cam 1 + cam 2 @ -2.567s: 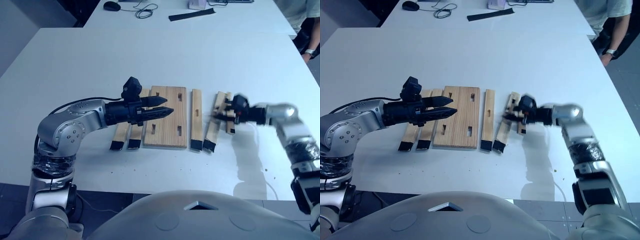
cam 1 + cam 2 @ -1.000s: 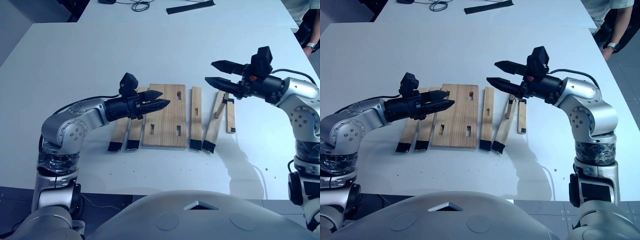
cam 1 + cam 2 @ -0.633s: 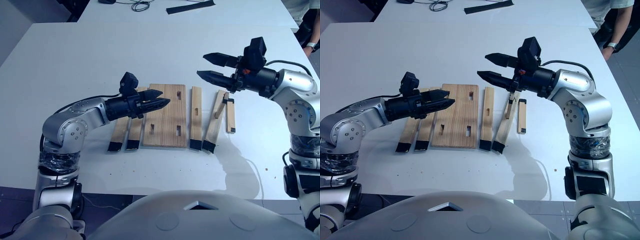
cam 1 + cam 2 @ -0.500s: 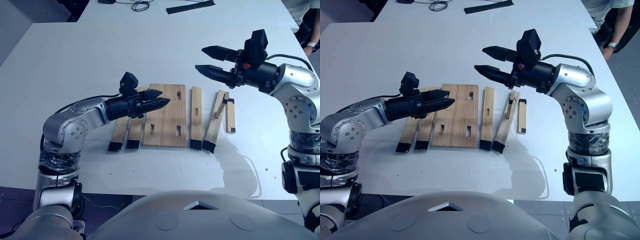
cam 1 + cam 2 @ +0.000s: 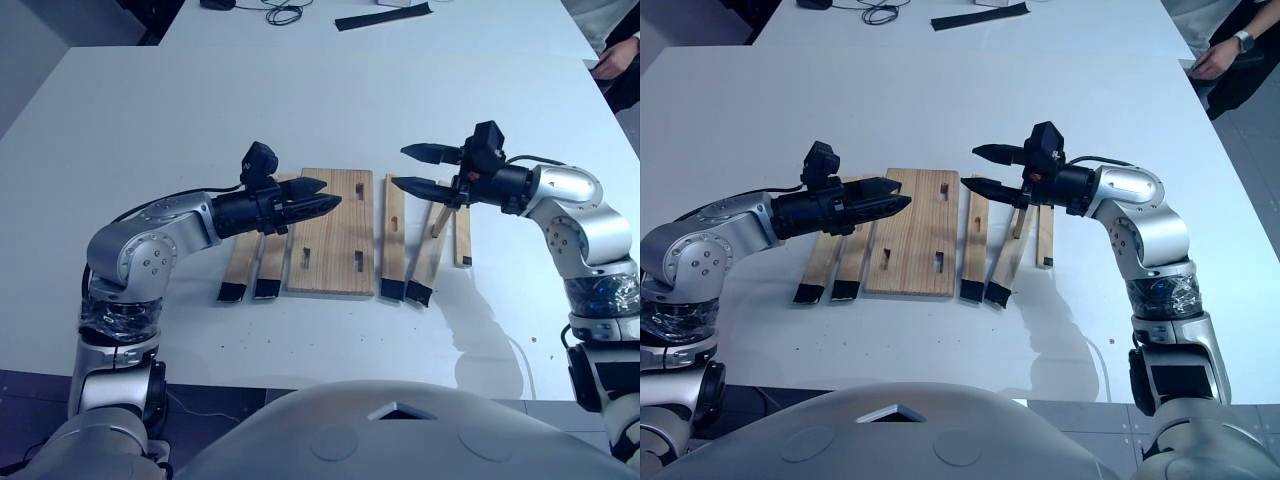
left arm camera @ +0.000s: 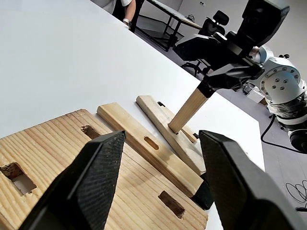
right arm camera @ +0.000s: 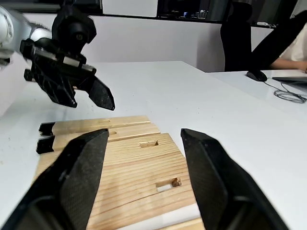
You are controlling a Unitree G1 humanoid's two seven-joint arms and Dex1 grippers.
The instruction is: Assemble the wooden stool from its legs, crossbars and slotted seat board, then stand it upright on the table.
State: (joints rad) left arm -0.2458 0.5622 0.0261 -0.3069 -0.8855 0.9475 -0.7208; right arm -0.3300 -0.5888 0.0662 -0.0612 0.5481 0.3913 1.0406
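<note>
Wooden seat board [image 5: 330,240] lay under the left gripper [image 5: 328,192], right gripper [image 5: 397,166] nearby, both with fingers apart; left wrist view showed a crossbar [image 6: 187,111] propped aslant.

On the white table [image 5: 150,130] you find the slotted seat board [image 5: 340,235] lying flat. The left pair of legs [image 5: 243,265] lies just beside it. The right pair of legs [image 5: 392,240] and a short crossbar [image 5: 462,240] lie opposite.

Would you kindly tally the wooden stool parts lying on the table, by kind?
seat board: 1
legs: 4
crossbars: 2
Total: 7
</note>
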